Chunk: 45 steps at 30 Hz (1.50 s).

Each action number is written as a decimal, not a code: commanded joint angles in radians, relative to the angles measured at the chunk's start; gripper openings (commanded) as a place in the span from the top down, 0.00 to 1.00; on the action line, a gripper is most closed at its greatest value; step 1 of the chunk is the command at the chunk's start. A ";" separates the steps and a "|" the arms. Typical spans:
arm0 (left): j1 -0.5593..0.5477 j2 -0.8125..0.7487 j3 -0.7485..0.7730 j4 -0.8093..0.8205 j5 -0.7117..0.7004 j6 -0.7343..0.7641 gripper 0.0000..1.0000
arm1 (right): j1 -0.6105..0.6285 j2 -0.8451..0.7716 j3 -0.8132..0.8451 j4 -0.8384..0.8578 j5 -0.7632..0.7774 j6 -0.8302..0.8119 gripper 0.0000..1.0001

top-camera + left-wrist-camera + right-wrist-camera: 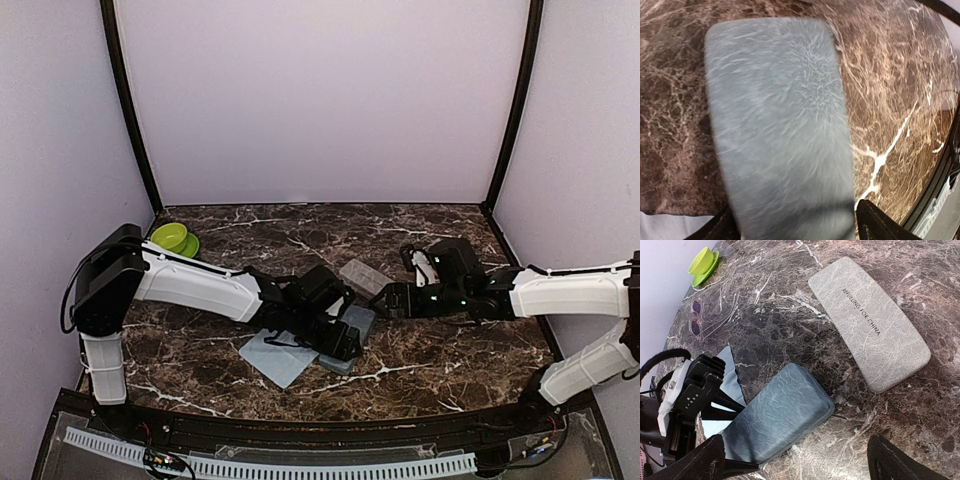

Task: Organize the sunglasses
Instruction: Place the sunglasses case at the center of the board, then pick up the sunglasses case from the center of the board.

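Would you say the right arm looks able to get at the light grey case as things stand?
Probably yes: the light grey case lies alone on the marble table ahead of the open right fingers, nothing covering it.

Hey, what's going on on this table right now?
Two robot arms are tidying up on a marble table. The left end effector straddles the darker grey case, which lies closed beside a pale cloth; whether it is actually gripping isn't clear. The right end effector hovers open close by, holding nothing. A lighter grey case lies closed farther off, and the sunglasses sit untouched near the green cup.
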<state>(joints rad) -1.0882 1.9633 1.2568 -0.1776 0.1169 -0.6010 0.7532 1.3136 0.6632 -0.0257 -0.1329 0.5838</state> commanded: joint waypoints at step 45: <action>0.035 -0.463 -0.303 -0.053 -0.280 0.145 0.01 | 0.371 0.246 0.185 -0.248 0.409 0.235 0.00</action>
<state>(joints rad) -1.0988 1.5669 1.0000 -0.1608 -0.0566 -0.4709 1.0565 1.4574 0.7322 -0.1810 0.1295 0.7448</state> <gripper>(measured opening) 0.989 0.998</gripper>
